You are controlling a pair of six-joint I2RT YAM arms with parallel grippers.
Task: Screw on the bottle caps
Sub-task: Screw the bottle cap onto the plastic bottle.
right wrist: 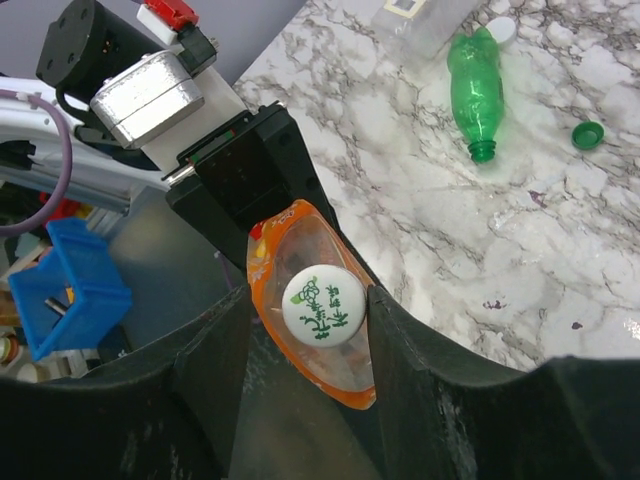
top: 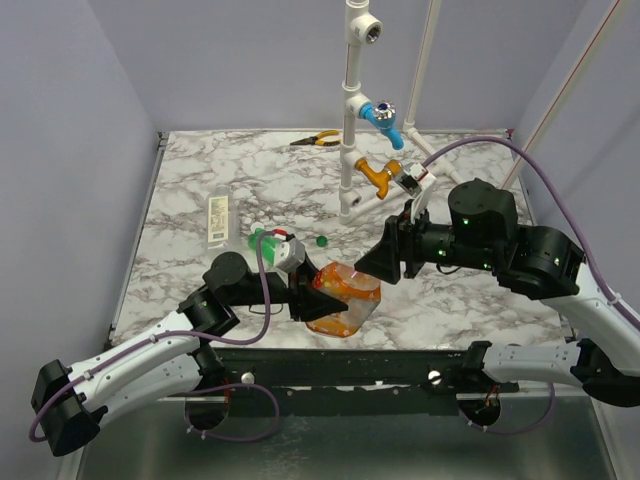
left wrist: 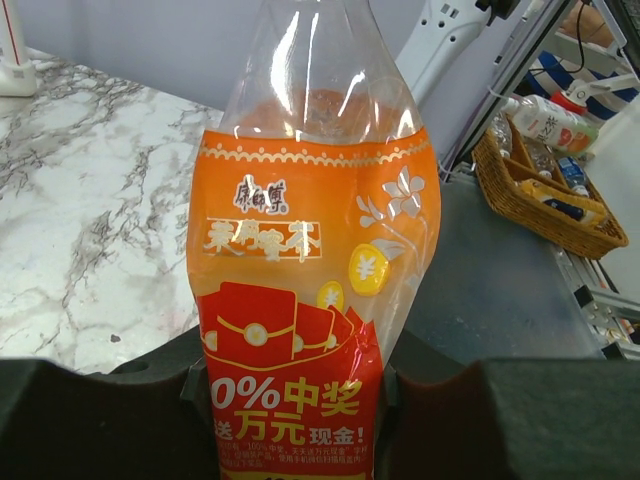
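Note:
My left gripper (top: 322, 300) (left wrist: 295, 420) is shut on the lower body of the wide orange bottle (top: 345, 295) (left wrist: 310, 250) and holds it tilted over the table's front edge. A white cap with green print (right wrist: 323, 303) sits on the bottle's neck. My right gripper (top: 372, 265) (right wrist: 308, 300) straddles this cap. Its right finger touches the cap and a gap shows on the left side. The slim green bottle (top: 262, 240) (right wrist: 475, 85) lies capless on the table. The dark green cap (top: 321, 241) (right wrist: 588, 132) lies loose near it. The clear bottle (top: 218, 218) (right wrist: 425, 20) lies at the left.
A white pipe frame (top: 350, 120) with a blue tap (top: 382, 118) and an orange tap (top: 380, 175) stands at the back centre. Pliers (top: 315, 140) lie behind it. A small white round thing (right wrist: 503, 28) lies by the green bottle's base.

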